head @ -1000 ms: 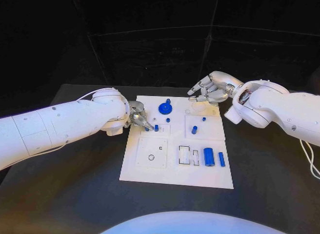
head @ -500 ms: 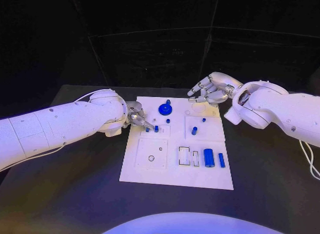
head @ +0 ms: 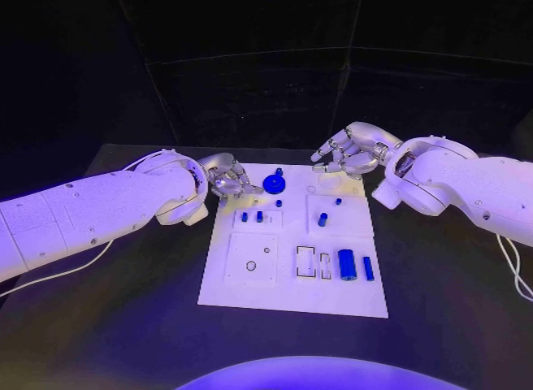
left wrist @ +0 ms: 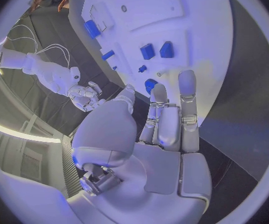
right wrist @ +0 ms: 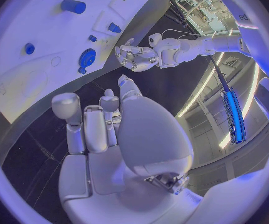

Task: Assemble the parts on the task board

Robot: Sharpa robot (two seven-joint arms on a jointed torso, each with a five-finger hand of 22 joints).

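The white task board (head: pixel 292 280) lies mid-table. A blue gear (head: pixel 275 184) sits near its far edge, and two small blue pegs (head: pixel 244 216) (head: pixel 260 216) stand side by side in a left pocket. A blue peg (head: pixel 322 218) stands right of them. A blue cylinder (head: pixel 348 263) and a blue bar (head: pixel 369 267) lie at the right. My left hand (head: pixel 229 180) hovers at the board's far left corner with its fingers (left wrist: pixel 187 97) partly curled and nothing in them. My right hand (head: pixel 346 153) hangs over the far right corner, loosely curled and holding nothing.
The black table (head: pixel 114 325) surrounds the board, with its far edge just behind both hands. An outlined square pocket (head: pixel 253 256) and rectangular slots (head: pixel 306 259) mark the board's near half. In the right wrist view the left hand (right wrist: pixel 134 55) shows beyond the gear (right wrist: pixel 86 57).
My left hand has moved away from the small pegs toward the board's far edge, leaving two pegs standing side by side. My right hand has barely shifted.
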